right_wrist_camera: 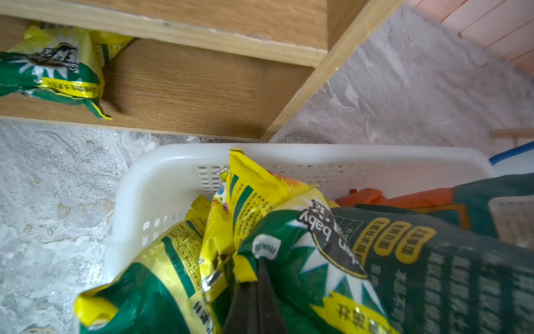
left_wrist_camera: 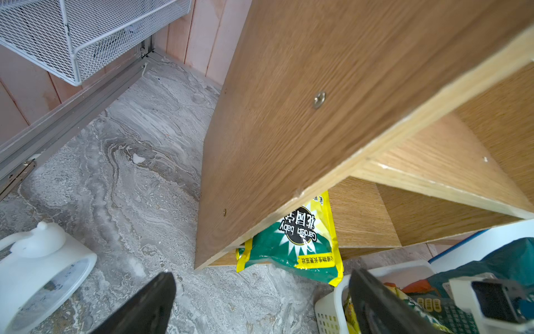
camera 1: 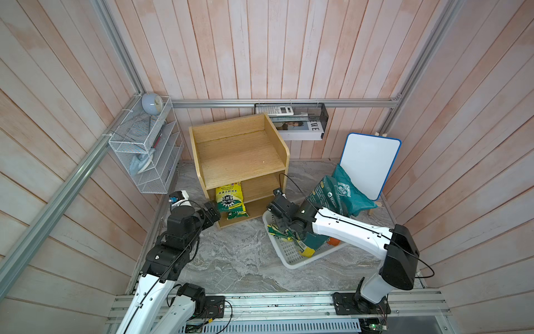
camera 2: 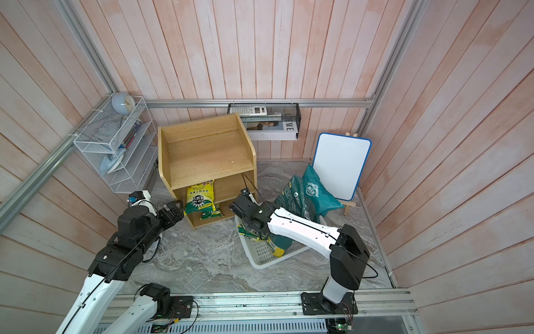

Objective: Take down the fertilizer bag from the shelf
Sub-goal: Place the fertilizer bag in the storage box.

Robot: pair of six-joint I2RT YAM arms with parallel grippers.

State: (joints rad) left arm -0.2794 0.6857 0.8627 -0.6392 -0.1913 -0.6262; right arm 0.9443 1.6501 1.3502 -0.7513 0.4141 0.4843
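Note:
The light-wood shelf (camera 1: 239, 162) (camera 2: 206, 156) stands at the back of the floor. A yellow-green fertilizer bag (camera 1: 229, 199) (camera 2: 199, 199) (left_wrist_camera: 294, 245) (right_wrist_camera: 55, 72) leans in its middle tier, with a smaller one (camera 1: 237, 214) below it. My left gripper (camera 1: 212, 212) (left_wrist_camera: 260, 303) is open beside the shelf's lower left corner and holds nothing. My right gripper (camera 1: 279, 228) (right_wrist_camera: 257, 277) points down into the white basket (camera 1: 291, 264) (right_wrist_camera: 289, 150), shut on the edge of another yellow-green fertilizer bag (right_wrist_camera: 289, 231). More bags lie under it.
A teal bag leans against a whiteboard (camera 1: 367, 164) at the right. A white wire rack (camera 1: 147, 156) hangs on the left wall and a black mesh tray (camera 1: 291, 121) on the back wall. A white jug (left_wrist_camera: 37, 260) stands left of the shelf.

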